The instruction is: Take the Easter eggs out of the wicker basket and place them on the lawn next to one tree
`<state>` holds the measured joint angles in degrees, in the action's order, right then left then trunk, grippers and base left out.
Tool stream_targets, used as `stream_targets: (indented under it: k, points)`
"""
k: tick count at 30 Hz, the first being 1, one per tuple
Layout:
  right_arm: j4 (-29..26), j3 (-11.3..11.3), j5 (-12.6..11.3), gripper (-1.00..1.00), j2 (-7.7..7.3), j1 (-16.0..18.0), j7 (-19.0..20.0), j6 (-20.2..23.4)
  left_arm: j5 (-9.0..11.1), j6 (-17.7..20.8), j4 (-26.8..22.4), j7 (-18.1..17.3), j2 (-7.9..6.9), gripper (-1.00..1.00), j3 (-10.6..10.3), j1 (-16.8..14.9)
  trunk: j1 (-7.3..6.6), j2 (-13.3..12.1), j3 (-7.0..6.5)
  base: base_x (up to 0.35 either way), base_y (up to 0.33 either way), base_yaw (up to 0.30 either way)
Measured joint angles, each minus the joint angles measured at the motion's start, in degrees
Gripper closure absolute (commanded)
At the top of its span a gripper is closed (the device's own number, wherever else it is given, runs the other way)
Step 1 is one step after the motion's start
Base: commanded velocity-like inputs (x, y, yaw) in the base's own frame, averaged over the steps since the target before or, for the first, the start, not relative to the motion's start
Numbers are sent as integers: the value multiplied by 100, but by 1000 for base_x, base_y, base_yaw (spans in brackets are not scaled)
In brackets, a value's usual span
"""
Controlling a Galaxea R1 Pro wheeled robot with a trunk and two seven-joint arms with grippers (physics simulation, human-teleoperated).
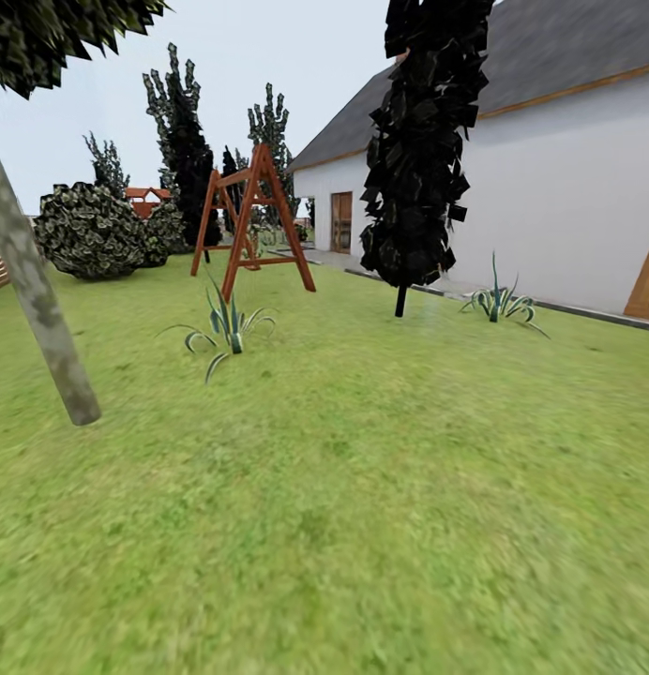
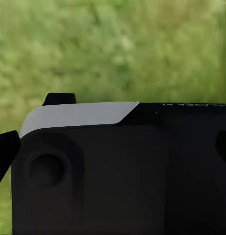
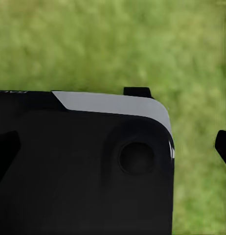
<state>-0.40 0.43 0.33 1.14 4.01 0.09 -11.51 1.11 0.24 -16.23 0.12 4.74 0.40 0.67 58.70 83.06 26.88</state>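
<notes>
my head camera looks over the lawn [image 1: 362,487]: at the far left a leaning pale grey trunk of a tree [image 1: 38,300], then a spiky plant [image 1: 226,328], a wooden swing frame [image 1: 254,220], a black conifer [image 1: 418,150] and a white house [image 1: 568,187]. both wrist cameras face blurred grass past my dark body panels, so i cannot tell whether my jaws are spread or pressed together.

The lawn [image 1: 362,525] fills the lower frame — a tree [image 1: 43,309] trunk rises at left, a spiky plant [image 1: 226,328] left of centre.
</notes>
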Motion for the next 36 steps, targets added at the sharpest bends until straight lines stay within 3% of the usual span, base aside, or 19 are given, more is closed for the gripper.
stream_targets:
  k: [20,36]
  points:
    - [0,-3,-1,-100,0,0,-1,0,0,0,0,-4,0,-100,0,-2,0,0,0,294,-143,0]
    - [0,-22,-21,-100,0,0,-1,0,0,7,0,4,-1,-100,0,0,1,0,0,205,-143,0]
